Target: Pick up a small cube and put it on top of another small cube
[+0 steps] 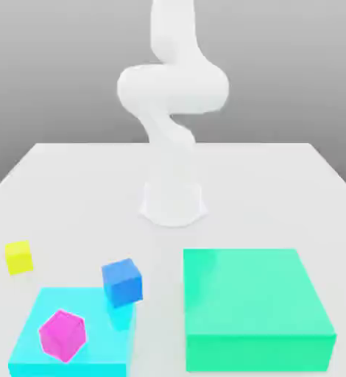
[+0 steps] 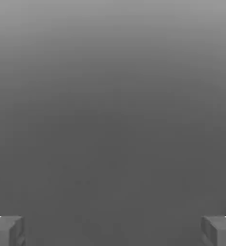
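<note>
1. Gray backdrop behind a white table (image 1: 235, 184).
2. Magenta cube (image 1: 62, 336), tilted, over the cyan block (image 1: 80, 298); blue cube (image 1: 122, 283) near that block's corner; yellow cube (image 1: 19, 258) at the exterior view's left.
3. End effector (image 2: 113, 231) spread wide, nothing between.

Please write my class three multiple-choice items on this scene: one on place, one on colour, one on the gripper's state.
1. Where is the pink cube?
A) On the green block
B) On the cyan block
C) Beside the yellow cube on the table

2. Which colour is the block at the exterior view's right?
A) Green
B) Red
C) Black

3. How is the gripper?
A) Shut, empty
B) Holding a cube
C) Open, empty

Key:
1 B: the pink cube shows over the cyan block.
2 A: the block there is plainly green.
3 C: the gripper's fingers stand wide apart, nothing between them.
</note>
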Motion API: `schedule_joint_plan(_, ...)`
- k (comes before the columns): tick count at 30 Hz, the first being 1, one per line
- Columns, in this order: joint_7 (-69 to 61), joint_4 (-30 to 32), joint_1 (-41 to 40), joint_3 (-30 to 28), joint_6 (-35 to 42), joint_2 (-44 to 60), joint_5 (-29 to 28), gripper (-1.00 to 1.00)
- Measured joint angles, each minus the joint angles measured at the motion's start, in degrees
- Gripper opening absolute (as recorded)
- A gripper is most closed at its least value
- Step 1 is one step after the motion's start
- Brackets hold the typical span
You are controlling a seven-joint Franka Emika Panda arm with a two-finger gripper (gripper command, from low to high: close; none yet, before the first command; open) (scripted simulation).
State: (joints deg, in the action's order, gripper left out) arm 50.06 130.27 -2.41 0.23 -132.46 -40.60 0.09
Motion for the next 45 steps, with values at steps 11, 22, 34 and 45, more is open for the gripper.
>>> schedule_joint_plan(11, 19.4, -6.7, -9.3, 0.0, -3.0, 23.2, -0.6, 0.0)
schedule_joint_plan(22, 37.9, -13.3, -15.9, -3.3, -6.0, 46.1, -0.3, 0.0)
schedule_joint_plan(34, 54.0, -20.6, -20.7, -8.3, -9.1, 71.3, 6.4, 0.0)
schedule_joint_plan(45, 54.7, -23.4, -22.3, -7.4, -15.2, 81.9, 8.9, -1.0)
